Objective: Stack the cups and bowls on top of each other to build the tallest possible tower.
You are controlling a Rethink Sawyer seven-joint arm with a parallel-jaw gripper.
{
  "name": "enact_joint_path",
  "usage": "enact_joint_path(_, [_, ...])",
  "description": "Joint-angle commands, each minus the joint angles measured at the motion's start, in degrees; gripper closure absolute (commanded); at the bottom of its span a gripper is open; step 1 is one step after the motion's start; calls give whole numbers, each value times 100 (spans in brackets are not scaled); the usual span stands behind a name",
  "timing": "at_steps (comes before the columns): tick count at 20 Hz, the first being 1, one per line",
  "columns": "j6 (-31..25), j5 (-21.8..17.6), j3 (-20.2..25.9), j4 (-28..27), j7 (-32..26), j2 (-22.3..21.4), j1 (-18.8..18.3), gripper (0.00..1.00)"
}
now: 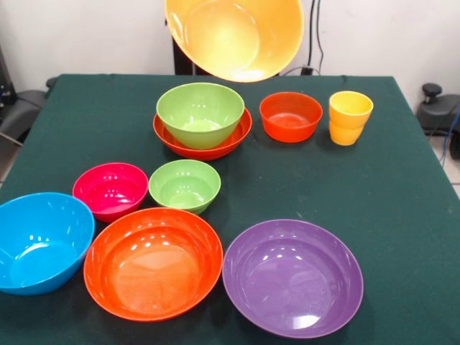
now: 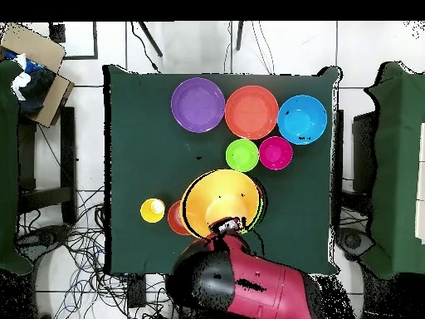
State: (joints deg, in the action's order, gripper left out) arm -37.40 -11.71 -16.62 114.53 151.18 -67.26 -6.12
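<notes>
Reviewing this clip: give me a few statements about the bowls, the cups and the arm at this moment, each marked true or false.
1. The large orange bowl hangs tilted in the air above the table. True.
2. A lime green bowl sits inside the wide red-orange bowl. True.
3. The purple bowl holds a smaller bowl. False: it is empty.
4. The yellow-orange cups lie tipped over. False: they stand upright, one nested in the other.
5. The blue bowl is stacked on the magenta bowl. False: each rests on the table by itself.

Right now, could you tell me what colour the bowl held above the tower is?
Orange-yellow bowl; the front view shows it best.
</notes>
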Motion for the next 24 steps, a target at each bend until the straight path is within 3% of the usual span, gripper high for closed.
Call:
enact_joint_path(1, [261, -487, 707, 395, -1020, 99, -136, 100])
enact_joint_path(7, [241, -535, 789, 310, -953, 98, -185, 100])
enact_joint_path(15, [517, -675, 884, 8, -633, 405, -192, 100])
enact_joint_path(24, [779, -870, 805, 62, -350, 534, -84, 100])
